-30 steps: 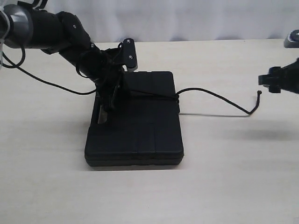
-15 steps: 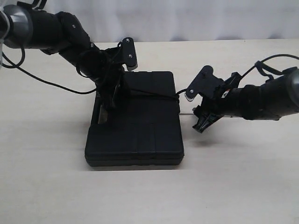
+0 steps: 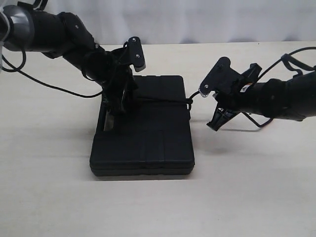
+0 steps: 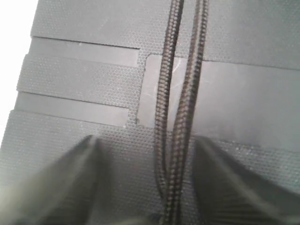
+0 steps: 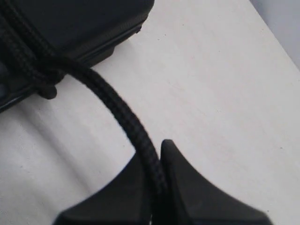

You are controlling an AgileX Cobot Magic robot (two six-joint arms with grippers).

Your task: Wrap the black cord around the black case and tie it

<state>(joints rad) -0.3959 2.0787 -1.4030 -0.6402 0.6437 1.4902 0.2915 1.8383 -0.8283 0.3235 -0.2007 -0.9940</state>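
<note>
- Exterior view: the pale table carries the black case, which lies flat near the middle with its lid up.
- The left gripper stands over the case's left edge, pointing down at the lid. In the left wrist view its fingers are spread wide, and two strands of the black cord run between them unpinched. The fingers are blurred, so they may or may not be touching the lid.
- The right gripper sits just beside the case's right edge, low over the table, with its jaws closed on the cord.
- The cord crosses the lid, knots at the right edge, and leads from the knot straight into the right gripper's fingers.
</note>
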